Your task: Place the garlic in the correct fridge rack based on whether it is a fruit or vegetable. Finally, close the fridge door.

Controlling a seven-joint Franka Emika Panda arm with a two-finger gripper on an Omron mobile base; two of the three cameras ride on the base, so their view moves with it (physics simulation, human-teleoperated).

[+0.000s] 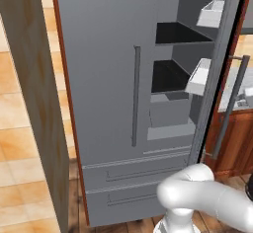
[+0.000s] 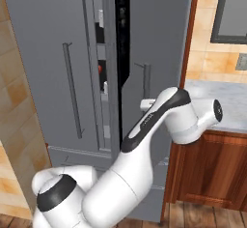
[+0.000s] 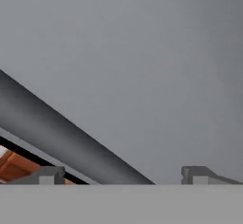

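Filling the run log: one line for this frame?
phase: closing fridge | fridge door: ajar | gripper: open, against door panel | upper rack: garlic not visible

base views flank fridge (image 1: pixel 108 79), hand view close

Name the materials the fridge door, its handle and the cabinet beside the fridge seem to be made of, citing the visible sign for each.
Fridge door: flat matte grey, evenly shaded, probably painted metal. Handle: darker grey bar with soft shading, likely brushed metal. Cabinet: reddish-brown with grain streaks, looks like polished wood.
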